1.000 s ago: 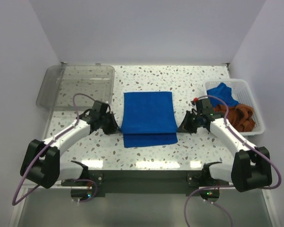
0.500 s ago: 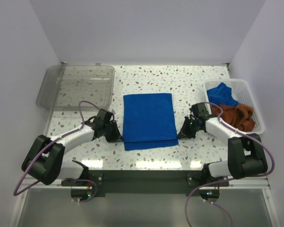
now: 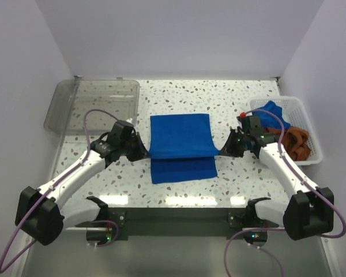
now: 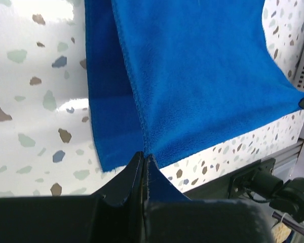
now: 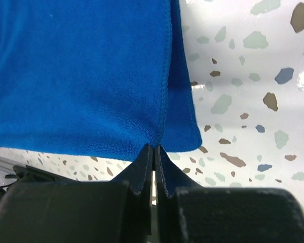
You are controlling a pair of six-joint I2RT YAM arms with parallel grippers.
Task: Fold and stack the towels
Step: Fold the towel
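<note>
- Hidden: each wrist view shows only dark finger bodies along its lower edge; the very tips of the pinched corners vanish between the pads
- In the top view the right arm crosses the mesh basket [image 3: 304, 105] at the table's right rear, covering part of a crumpled blue towel [image 3: 271, 112] and a rust-brown towel [image 3: 295, 142]; how many cloths lie there cannot be told
- The spread blue towel [image 3: 181, 135] lies in the middle of the table [image 3: 236, 104], doubled over; its lower layer [image 3: 183, 171] lies flat and reaches nearer the table's front edge than the upper layer
- The left gripper [image 3: 143, 156] is closed on the upper layer's near left corner, seen in its wrist view [image 4: 143, 157] with the cloth [image 4: 207, 76] stretching away from the fingers
- The right gripper [image 3: 224, 152] is clamped on the near right corner [image 5: 153, 148], the cloth [image 5: 76, 71] running off to the left
- The upper layer hangs raised between the two grippers, its edge drawn nearly straight
- Both arms reach forward and inward from the table's front edge, elbows out, fingers angled down toward the table's middle
- A clear tray [image 3: 92, 107] sits at the table's left rear, apart from the left arm
</note>
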